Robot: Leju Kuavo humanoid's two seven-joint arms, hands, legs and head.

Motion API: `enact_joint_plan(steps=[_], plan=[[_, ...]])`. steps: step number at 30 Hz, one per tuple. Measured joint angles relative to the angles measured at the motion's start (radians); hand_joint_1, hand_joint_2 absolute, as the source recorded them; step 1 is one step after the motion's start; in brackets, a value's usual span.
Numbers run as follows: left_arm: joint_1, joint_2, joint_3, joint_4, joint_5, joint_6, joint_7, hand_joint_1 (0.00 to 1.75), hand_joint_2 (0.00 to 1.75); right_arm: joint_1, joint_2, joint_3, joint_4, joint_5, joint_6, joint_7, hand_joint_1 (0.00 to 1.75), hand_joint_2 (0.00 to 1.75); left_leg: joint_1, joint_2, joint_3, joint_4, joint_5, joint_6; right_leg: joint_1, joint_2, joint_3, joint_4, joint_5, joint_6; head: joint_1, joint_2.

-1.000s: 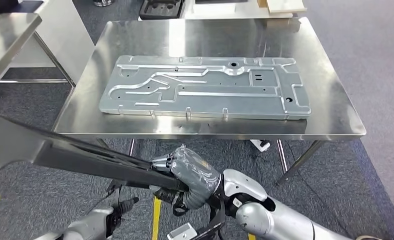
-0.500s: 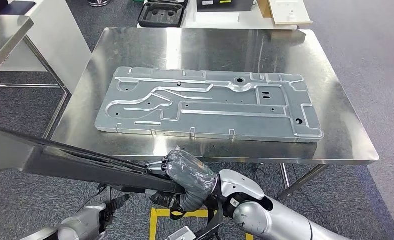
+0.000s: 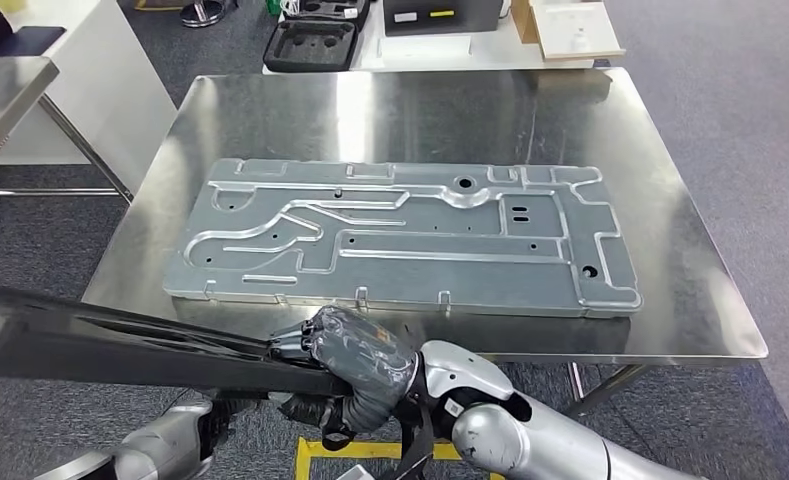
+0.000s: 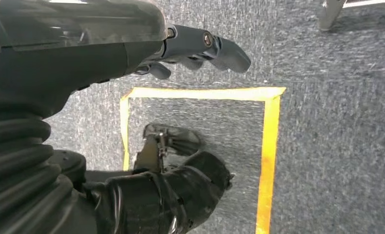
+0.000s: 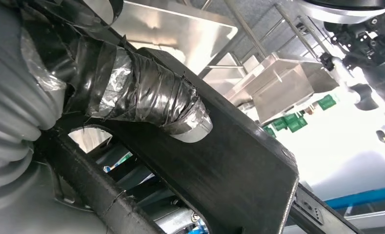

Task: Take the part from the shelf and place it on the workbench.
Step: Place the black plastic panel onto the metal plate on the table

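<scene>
One dark part [image 3: 120, 345] gripped by right hand [image 3: 355, 365], left hand [image 4: 200, 46] spread, holding nothing.

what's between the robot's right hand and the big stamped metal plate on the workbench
In the head view, a bare strip of workbench edge separates the right hand from the stamped plate.

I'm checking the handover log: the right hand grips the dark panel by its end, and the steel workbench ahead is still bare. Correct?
Not quite: the workbench is not bare. The head view shows a large stamped metal plate lying flat on it. The rest stands: the right hand grips the dark panel by its end, below the bench's near edge.
</scene>
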Motion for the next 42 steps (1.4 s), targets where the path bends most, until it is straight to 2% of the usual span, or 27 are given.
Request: enact_joint_plan(steps=[1,2,3,5,6,8,11,13,15,16,17,18,20,21,23,25,27,29,31,32,33,34,35,37,38,41,42], plan=[[0.002,0.001,0.0,0.0,0.0,0.0,0.0,0.0,1.75,0.0,0.001,0.0,0.002,0.0,0.001,0.0,1.75,1.75,0.001,0.001,-0.028,0.038,-0.016,-0.003,0.001,0.001,0.003,0.001,-0.004,-0.001,0.0,0.0],[0.003,0.002,0.0,0.0,0.0,0.001,0.0,0.0,1.75,-0.001,0.002,0.0,0.003,0.001,0.003,0.0,1.75,1.75,0.001,0.001,-0.044,0.047,-0.013,-0.004,0.001,0.002,0.006,0.003,-0.009,-0.001,0.0,0.0],[0.005,0.002,0.0,0.0,0.0,0.001,-0.001,0.0,1.75,-0.003,0.003,0.0,0.005,0.003,0.006,0.0,1.75,1.75,0.001,0.001,-0.042,0.021,0.01,-0.004,0.002,0.003,0.009,0.005,-0.013,-0.001,0.0,0.0],[0.003,0.004,0.0,0.0,0.0,0.002,-0.004,0.0,1.75,-0.017,0.008,0.002,0.008,0.016,0.021,0.007,1.75,1.75,0.001,0.003,-0.003,-0.103,0.09,0.001,0.002,0.005,0.014,0.01,-0.021,0.001,0.0,0.0],[0.001,0.005,0.0,0.0,0.0,0.002,-0.004,0.0,1.75,-0.032,0.012,0.004,0.01,0.028,0.032,0.016,1.75,1.75,-0.001,0.003,0.016,-0.16,0.115,0.004,0.003,0.006,0.015,0.012,-0.022,0.003,0.0,0.0],[-0.002,0.005,0.0,0.0,0.0,0.001,-0.005,0.0,1.75,-0.08,0.022,0.011,0.017,0.06,0.06,0.051,1.75,1.75,-0.006,0.004,0.034,-0.213,0.134,0.015,0.005,0.007,0.013,0.013,-0.023,0.012,0.001,0.0],[-0.002,0.005,0.0,0.0,0.0,0.0,-0.004,0.0,1.75,-0.172,0.039,0.022,0.038,0.121,0.101,0.126,1.75,1.75,-0.005,0.004,0.041,-0.221,0.149,0.031,0.007,0.006,0.007,0.019,-0.029,0.029,0.001,0.0],[-0.003,0.004,0.0,0.0,0.0,-0.002,-0.004,0.0,1.75,-0.225,0.048,0.028,0.057,0.155,0.121,0.168,1.75,1.75,0.002,0.005,0.048,-0.229,0.156,0.038,0.006,0.004,-0.015,0.071,-0.064,0.04,0.003,0.0],[-0.003,0.004,0.0,0.0,0.001,-0.004,-0.005,0.0,1.75,-0.271,0.057,0.041,0.084,0.187,0.139,0.204,1.75,1.75,0.002,0.005,0.049,-0.229,0.156,0.042,0.002,0.002,-0.066,0.188,-0.123,0.048,0.004,0.0],[-0.003,0.005,0.0,0.0,0.002,-0.005,-0.005,0.0,1.75,-0.293,0.062,0.049,0.103,0.205,0.148,0.221,1.75,1.75,0.002,0.005,0.049,-0.228,0.155,0.044,-0.001,0.002,-0.092,0.243,-0.143,0.05,0.004,0.0],[-0.001,0.005,0.0,0.0,0.003,-0.006,-0.005,0.0,1.75,-0.316,0.068,0.057,0.124,0.222,0.155,0.236,1.75,1.75,0.003,0.005,0.049,-0.227,0.154,0.044,-0.003,0.001,-0.105,0.27,-0.145,0.052,0.004,0.0],[0.0,0.005,0.0,0.0,0.005,-0.007,-0.006,0.0,1.75,-0.34,0.075,0.066,0.147,0.238,0.162,0.249,1.75,1.75,0.003,0.004,0.049,-0.225,0.153,0.043,-0.005,0.0,-0.1,0.262,-0.131,0.053,0.004,0.0],[0.002,0.005,0.0,0.0,0.006,-0.013,-0.006,0.0,1.75,-0.388,0.089,0.08,0.194,0.265,0.172,0.266,1.75,1.75,0.005,0.003,0.048,-0.216,0.146,0.038,-0.007,-0.001,-0.046,0.154,-0.075,0.051,0.004,0.0],[0.002,0.005,0.0,0.0,0.007,-0.017,-0.006,0.0,1.75,-0.408,0.097,0.087,0.216,0.276,0.176,0.271,1.75,1.75,0.004,0.002,0.046,-0.211,0.141,0.033,-0.006,-0.001,-0.014,0.097,-0.058,0.049,0.005,0.0],[0.001,0.005,0.0,0.0,0.009,-0.027,-0.005,0.0,1.75,-0.442,0.116,0.104,0.264,0.295,0.183,0.276,1.75,1.75,0.002,0.001,0.041,-0.204,0.137,0.023,-0.003,0.0,0.018,0.035,-0.049,0.043,0.004,0.0],[0.001,0.006,0.0,0.0,0.013,-0.04,-0.003,0.0,1.75,-0.467,0.133,0.123,0.319,0.315,0.194,0.28,1.75,1.75,0.002,0.001,0.039,-0.205,0.137,0.016,0.001,0.002,0.02,0.03,-0.05,0.035,0.003,0.0],[0.0,0.006,0.0,0.0,0.015,-0.053,-0.001,0.0,1.75,-0.487,0.147,0.144,0.39,0.349,0.214,0.28,1.75,1.75,0.006,0.002,0.034,-0.196,0.127,0.008,-0.002,0.001,0.024,0.022,-0.047,0.025,0.002,0.0],[-0.001,0.006,0.0,0.0,0.015,-0.059,0.003,0.0,1.75,-0.504,0.155,0.163,0.478,0.396,0.229,0.266,1.75,1.75,0.009,0.004,0.0,-0.127,0.088,-0.002,-0.006,-0.001,0.029,0.014,-0.043,0.016,-0.003,0.0],[-0.002,0.008,0.0,0.0,0.016,-0.062,0.004,0.0,1.75,-0.511,0.157,0.183,0.573,0.443,0.235,0.248,1.75,1.75,0.011,0.006,-0.062,-0.007,0.042,-0.009,-0.005,-0.003,0.028,0.013,-0.043,0.013,-0.006,0.0],[-0.001,0.008,0.0,0.0,0.017,-0.063,0.004,0.0,1.75,-0.511,0.156,0.195,0.616,0.465,0.241,0.244,1.75,1.75,0.012,0.006,-0.086,0.032,0.037,-0.011,-0.005,-0.004,0.029,0.013,-0.043,0.013,-0.006,0.0],[-0.001,0.009,0.0,0.0,0.018,-0.066,0.003,0.0,1.75,-0.512,0.155,0.208,0.664,0.49,0.251,0.243,1.75,1.75,0.012,0.006,-0.097,0.043,0.047,-0.013,-0.005,-0.005,0.029,0.014,-0.044,0.013,-0.007,0.0],[-0.001,0.009,0.0,0.0,0.02,-0.068,0.001,0.0,1.75,-0.513,0.153,0.222,0.709,0.518,0.266,0.244,1.75,1.75,0.014,0.006,-0.089,0.015,0.075,-0.013,-0.006,-0.005,0.029,0.014,-0.045,0.014,-0.007,0.0],[-0.001,0.01,0.0,0.0,0.022,-0.07,-0.001,0.0,1.75,-0.516,0.151,0.236,0.75,0.548,0.283,0.247,1.75,1.75,0.015,0.006,-0.064,-0.043,0.113,-0.012,-0.006,-0.005,0.029,0.015,-0.045,0.016,-0.007,0.0],[-0.003,0.011,-0.001,0.001,0.025,-0.074,-0.004,0.0,1.75,-0.525,0.141,0.262,0.825,0.614,0.314,0.252,1.75,1.75,0.014,0.004,-0.009,-0.158,0.156,-0.009,-0.005,-0.003,0.027,0.017,-0.047,0.023,-0.006,0.0],[-0.004,0.011,-0.003,0.001,0.027,-0.075,-0.005,0.0,1.75,-0.529,0.134,0.274,0.856,0.642,0.325,0.253,1.75,1.75,0.011,0.004,0.007,-0.19,0.162,-0.005,-0.005,-0.001,0.026,0.017,-0.047,0.029,-0.006,0.0],[-0.004,0.012,-0.013,0.001,0.036,-0.078,-0.007,0.0,1.75,-0.538,0.112,0.304,0.935,0.692,0.339,0.257,1.75,1.75,0.007,0.004,0.018,-0.207,0.158,0.013,-0.005,0.001,0.026,0.013,-0.046,0.047,-0.005,0.0],[-0.004,0.011,-0.014,0.001,0.039,-0.077,-0.01,0.0,1.75,-0.539,0.103,0.31,0.955,0.698,0.339,0.261,1.31,1.31,0.008,0.005,0.022,-0.21,0.16,0.019,-0.006,0.001,0.024,0.02,-0.052,0.052,-0.005,0.0]])
